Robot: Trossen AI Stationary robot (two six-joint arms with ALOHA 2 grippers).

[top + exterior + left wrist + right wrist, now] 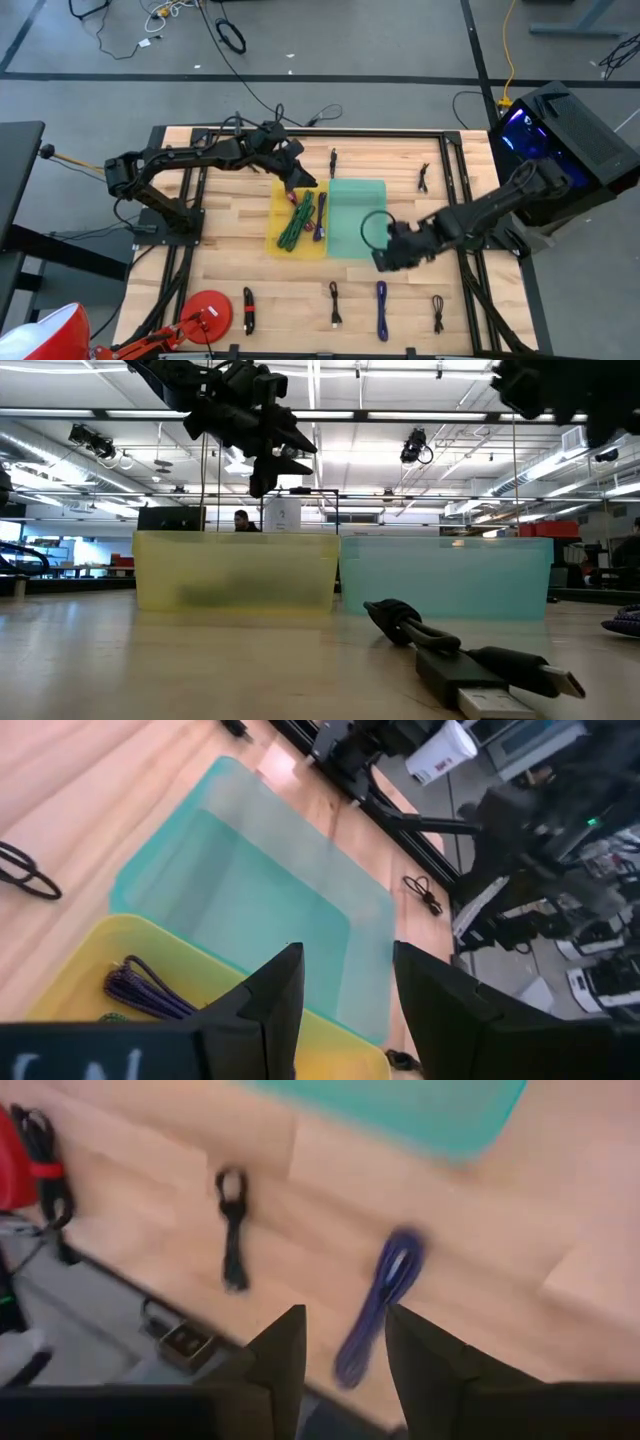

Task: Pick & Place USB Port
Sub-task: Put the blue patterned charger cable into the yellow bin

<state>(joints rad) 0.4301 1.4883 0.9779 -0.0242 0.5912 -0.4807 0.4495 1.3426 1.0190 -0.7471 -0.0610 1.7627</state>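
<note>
A yellow bin [283,243] and a teal bin [357,205] stand side by side mid-table. The yellow one holds green cables [296,224] and a purple cable [140,988]. Bundled USB cables lie along the near edge, among them a blue one [382,308] [385,1295] and a black one [335,303] [232,1230]. My left gripper [300,180] [348,990] hovers open over the yellow bin's far end with nothing in it. My right gripper [385,258] [345,1345] hangs open above the table off the teal bin's near right corner, over the blue cable.
More black cables lie near the far edge [333,160] [424,178] and along the near edge [248,310] [438,312]. One cable with its USB plug [470,660] lies close to the low camera. A red round object [207,310] sits at the near left.
</note>
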